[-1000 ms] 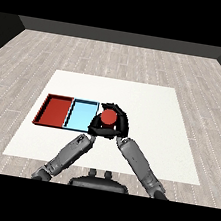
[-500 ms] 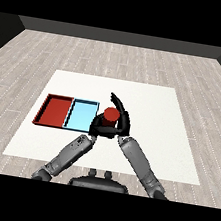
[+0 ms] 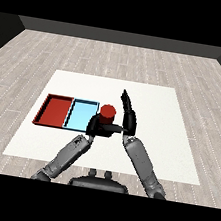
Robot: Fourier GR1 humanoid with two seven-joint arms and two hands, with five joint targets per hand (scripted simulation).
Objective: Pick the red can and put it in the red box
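Note:
The red can (image 3: 107, 113) is held upright in my left hand above the white table, just right of the light blue tray (image 3: 81, 114). The red tray (image 3: 55, 110) lies to the left of the blue one. My right hand (image 3: 128, 116) is open at the can's right side. Its fingers (image 3: 125, 98) point straight up and away, and the thumb (image 3: 112, 128) reaches left across the front of the can's base. My left hand (image 3: 94, 126) sits low at the can's front left, close to the blue tray's near right corner. The can's lower part is hidden behind the two hands.
The two trays lie side by side on the left half of the white table (image 3: 159, 105). Bare table surface lies to the right of and beyond the hands. Wooden floor surrounds the table.
My right hand's fingers have uncurled from around the can and now stand straight up beside it. The can has stayed in about the same place. The left hand has barely moved.

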